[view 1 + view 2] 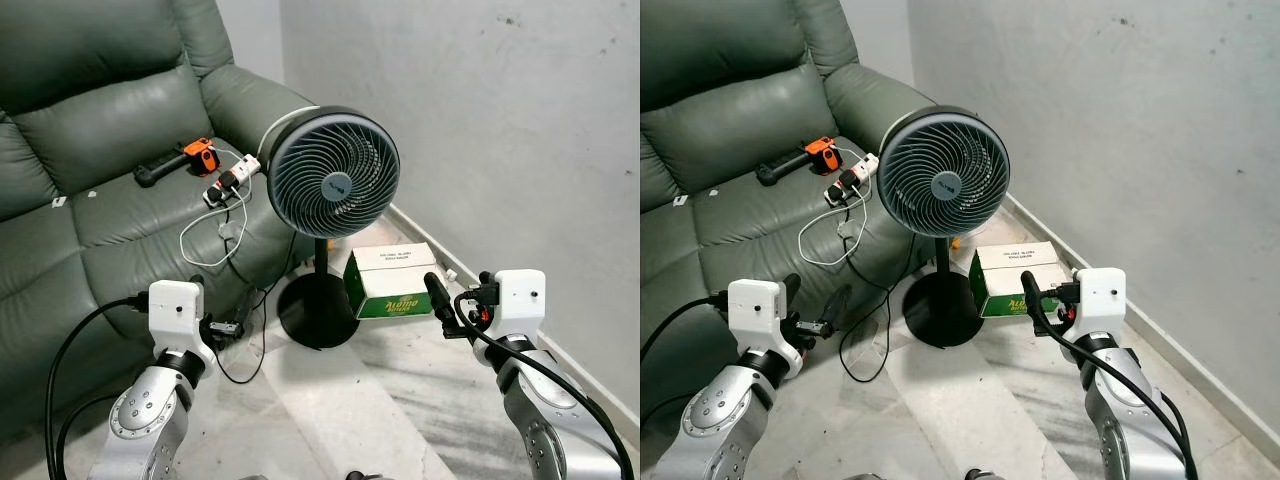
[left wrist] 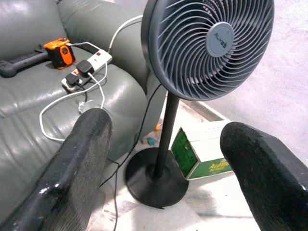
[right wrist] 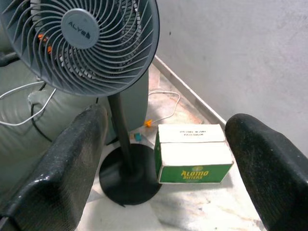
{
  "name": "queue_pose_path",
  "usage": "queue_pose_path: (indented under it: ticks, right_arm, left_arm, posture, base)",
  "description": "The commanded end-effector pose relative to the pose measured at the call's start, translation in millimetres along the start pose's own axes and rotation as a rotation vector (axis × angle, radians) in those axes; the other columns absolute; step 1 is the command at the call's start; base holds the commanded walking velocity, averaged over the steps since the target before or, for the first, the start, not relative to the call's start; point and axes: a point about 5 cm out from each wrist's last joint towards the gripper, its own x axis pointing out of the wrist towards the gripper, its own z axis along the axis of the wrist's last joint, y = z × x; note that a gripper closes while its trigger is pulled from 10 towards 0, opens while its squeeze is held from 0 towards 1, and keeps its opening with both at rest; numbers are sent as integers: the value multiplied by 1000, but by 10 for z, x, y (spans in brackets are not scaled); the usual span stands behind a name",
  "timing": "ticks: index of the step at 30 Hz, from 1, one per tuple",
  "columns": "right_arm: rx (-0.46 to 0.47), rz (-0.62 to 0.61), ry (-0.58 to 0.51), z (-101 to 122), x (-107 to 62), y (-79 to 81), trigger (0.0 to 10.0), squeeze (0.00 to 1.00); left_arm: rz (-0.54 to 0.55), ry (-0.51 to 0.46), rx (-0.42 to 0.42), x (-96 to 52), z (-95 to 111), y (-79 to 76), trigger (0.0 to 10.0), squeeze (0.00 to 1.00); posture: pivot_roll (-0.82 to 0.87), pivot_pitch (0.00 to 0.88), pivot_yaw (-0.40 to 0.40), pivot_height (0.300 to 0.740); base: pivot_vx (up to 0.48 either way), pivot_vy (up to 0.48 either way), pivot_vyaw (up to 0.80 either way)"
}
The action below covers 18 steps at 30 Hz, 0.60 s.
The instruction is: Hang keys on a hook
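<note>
Ahead of the fingers: dark grey pedestal fan [image 1: 333, 185] w/ round base on pale marble floor [image 1: 400, 400], green leather sofa [image 1: 90, 150] beside it, plain grey wall [image 1: 500, 120] behind.

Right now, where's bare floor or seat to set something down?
Free: the floor between both tools, before the fan base; the sofa seat cushion left of the white cable. Crowded: the power strip area, and beside the green box by the wall.

Sofa [image 1: 90, 150] cut off at the frame's edge.
</note>
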Motion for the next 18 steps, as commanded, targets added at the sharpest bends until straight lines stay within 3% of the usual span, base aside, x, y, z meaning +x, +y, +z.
queue_pose_path:
  ticks: [1, 18]
  right_arm:
    - [0, -6, -4, 9, -19, -1, 10000, 0]
    - [-6, -34, 14, -69, -38, -22, 10000, 0]
  left_arm:
    - [9, 13, -1, 1, -17, 6, 10000, 0]
    - [-8, 10, 15, 17, -8, -1, 10000, 0]
  posture:
    - [-31, 125, 15, 740]
    - [-28, 126, 18, 740]
  base:
    - [0, 0, -800]
    - [0, 0, -800]
